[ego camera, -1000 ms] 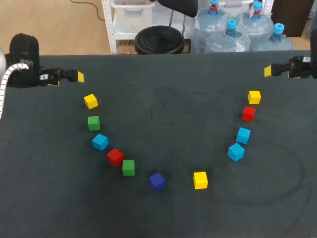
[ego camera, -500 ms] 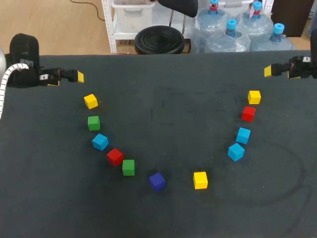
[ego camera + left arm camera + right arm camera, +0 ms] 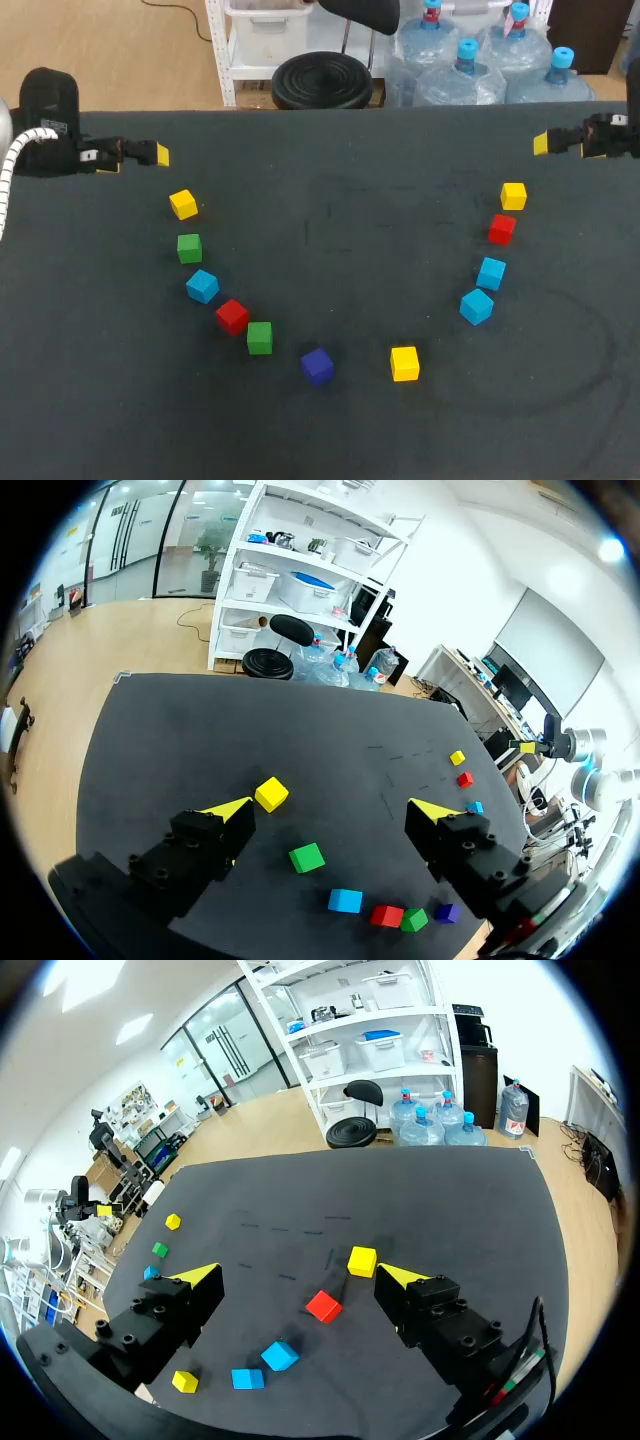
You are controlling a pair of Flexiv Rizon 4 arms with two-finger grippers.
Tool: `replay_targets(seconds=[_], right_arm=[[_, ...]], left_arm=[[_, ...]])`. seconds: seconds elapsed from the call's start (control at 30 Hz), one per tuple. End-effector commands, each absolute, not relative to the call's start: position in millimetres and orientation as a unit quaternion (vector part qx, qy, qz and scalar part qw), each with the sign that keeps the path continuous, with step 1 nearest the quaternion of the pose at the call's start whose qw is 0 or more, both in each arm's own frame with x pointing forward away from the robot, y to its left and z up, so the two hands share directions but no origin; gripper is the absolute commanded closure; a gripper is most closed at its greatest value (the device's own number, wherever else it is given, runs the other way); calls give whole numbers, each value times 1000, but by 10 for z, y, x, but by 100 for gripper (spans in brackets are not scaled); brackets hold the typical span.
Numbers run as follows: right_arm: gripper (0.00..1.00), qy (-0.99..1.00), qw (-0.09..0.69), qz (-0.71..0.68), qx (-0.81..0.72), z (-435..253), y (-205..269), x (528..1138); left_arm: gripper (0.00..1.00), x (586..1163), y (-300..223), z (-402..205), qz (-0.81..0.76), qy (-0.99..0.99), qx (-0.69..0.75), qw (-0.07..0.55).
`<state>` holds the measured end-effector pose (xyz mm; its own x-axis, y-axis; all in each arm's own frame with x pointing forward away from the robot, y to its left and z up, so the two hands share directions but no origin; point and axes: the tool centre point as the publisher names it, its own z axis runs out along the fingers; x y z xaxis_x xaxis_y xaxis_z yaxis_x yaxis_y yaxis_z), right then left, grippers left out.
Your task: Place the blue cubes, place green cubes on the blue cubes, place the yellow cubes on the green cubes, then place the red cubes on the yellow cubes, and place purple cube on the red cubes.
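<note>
Starting from the table [image 3: 330, 200], we hold both grippers wide open and empty near its far corners. Two blue cubes [image 3: 281, 1354] lie ahead of our right gripper [image 3: 298, 1274], and one blue cube [image 3: 345, 900] lies ahead of our left gripper [image 3: 333, 810].

Open table [image 3: 350, 220] middle, flanked by left cube row [image 3: 202, 286], right cube row [image 3: 491, 272]

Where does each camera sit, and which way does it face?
Head view: above and behind, looking down on the table; left gripper and right gripper at its sides.
Left wrist view: on the left wrist, facing across the table along its open fingers.
Right wrist view: on the right wrist, facing across the table along its open fingers.
Both wrist views share the yellow cube beside the red cube.
</note>
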<state>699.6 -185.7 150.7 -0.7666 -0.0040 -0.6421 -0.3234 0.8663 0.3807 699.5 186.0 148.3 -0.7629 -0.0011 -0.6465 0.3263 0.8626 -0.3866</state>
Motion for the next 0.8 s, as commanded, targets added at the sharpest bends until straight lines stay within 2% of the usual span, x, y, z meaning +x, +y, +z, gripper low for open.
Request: replay_targets(seconds=[0.03,0.8], right_arm=[[0,909,331,237,-90,1475,-1878,6987],[0,879,334,247,-233,1490,-1793,6297]], left_arm=[[0,6999,1851,1496,-244,908,89,330],[0,6999,1851,1496,-244,908,89,330]])
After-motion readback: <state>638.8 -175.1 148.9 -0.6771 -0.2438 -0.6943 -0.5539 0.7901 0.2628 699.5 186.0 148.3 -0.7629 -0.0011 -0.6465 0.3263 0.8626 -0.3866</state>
